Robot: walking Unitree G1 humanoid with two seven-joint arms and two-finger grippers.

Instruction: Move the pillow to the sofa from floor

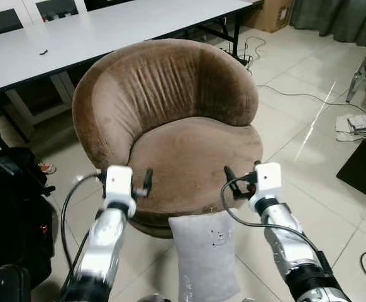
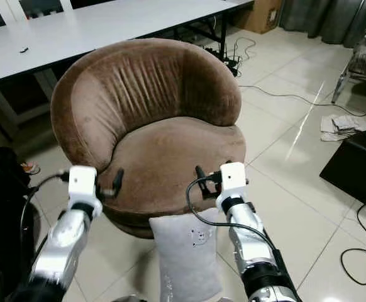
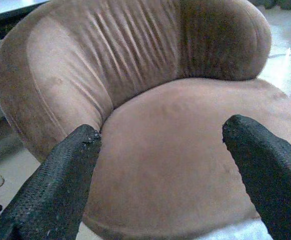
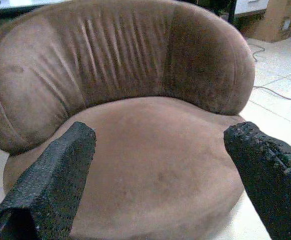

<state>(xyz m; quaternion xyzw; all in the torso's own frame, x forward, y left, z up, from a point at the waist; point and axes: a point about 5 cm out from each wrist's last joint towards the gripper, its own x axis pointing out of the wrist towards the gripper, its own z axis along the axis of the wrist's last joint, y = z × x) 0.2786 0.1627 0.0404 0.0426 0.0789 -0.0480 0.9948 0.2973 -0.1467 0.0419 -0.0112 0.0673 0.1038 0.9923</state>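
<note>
Pillow stands on the floor against the sofa front, long axis upright, below and between both end effectors. Right end effector looks about as near as the left end effector. Both are wide open, holding nothing, so they'd need to drop down.

Even indoor daylight fills the room, entering from the far right, where a bright streak of glare crosses the glossy floor tiles. The brown sofa casts a soft shadow beneath its seat. Head views are sharp, with darker corners at lower left. Both wrist views are softer and grainier, washed out toward the window-side floor.
</note>
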